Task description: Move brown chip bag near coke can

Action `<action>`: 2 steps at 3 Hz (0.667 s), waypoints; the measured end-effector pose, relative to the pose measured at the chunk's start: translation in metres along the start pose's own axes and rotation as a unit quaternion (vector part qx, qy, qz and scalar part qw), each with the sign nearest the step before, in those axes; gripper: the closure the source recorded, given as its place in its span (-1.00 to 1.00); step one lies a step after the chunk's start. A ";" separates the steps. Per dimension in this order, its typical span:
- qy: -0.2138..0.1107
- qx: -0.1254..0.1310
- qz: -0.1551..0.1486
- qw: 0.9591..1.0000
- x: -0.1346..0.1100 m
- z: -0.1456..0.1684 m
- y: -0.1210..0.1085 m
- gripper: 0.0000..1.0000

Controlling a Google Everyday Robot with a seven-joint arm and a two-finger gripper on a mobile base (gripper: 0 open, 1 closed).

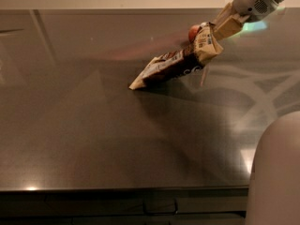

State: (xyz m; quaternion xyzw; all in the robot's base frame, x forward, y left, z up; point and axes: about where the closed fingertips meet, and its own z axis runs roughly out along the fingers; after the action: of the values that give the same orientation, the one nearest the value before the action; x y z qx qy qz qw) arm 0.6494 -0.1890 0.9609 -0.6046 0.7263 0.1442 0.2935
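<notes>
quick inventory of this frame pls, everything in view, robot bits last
brown chip bag: 1, dark brown with cream ends, right of centre over the counter, tilted, right end raised, left corner down.
coke can: 1, red, right of centre at the back of the counter, mostly hidden behind the bag's raised end.
counter: 1, dark grey and glossy, fills most of the view.
arm: 1, white, top right corner.
gripper: 1, tan, top right, jaws shut on the bag's raised end.
robot body: 1, white, bottom right corner.

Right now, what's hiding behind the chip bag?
A bit of the coke can peeks behind the brown chip bag, which the gripper grips at its raised end. The bag covers the rest.
</notes>
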 end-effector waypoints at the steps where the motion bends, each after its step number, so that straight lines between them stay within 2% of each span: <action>1: -0.008 0.027 0.015 0.999 0.017 -0.018 -0.016 1.00; 2: -0.006 0.045 0.029 0.999 0.035 -0.030 -0.024 0.65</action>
State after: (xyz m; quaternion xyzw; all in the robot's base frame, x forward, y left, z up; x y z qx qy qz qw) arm 0.6618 -0.2391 0.9666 -0.5685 0.7477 0.1236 0.3201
